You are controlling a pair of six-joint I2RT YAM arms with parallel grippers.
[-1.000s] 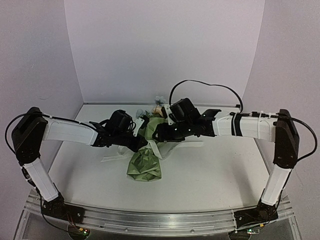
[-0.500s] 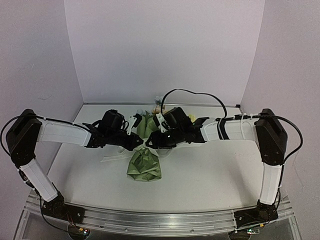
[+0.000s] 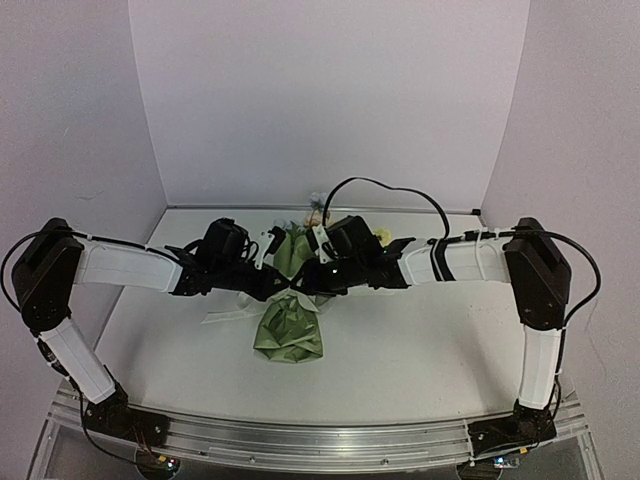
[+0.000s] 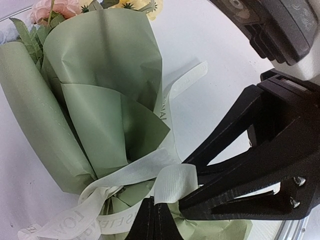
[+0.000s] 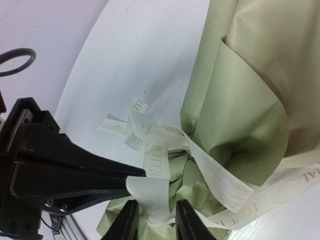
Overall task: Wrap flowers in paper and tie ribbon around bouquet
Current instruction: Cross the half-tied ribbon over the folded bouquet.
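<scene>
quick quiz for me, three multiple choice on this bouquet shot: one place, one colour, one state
1. Where does the ribbon circle the bouquet?
A the blooms
B the narrow waist
C nowhere, it lies apart

2. What colour is the paper?
A red
B white
C olive green

3. The left end effector is:
A shut on the ribbon
B open over bare table
C holding a bloom

Answers: B, it wraps where the cone pinches in; C, matte green in every view; A, it pinches a ribbon loop.
</scene>
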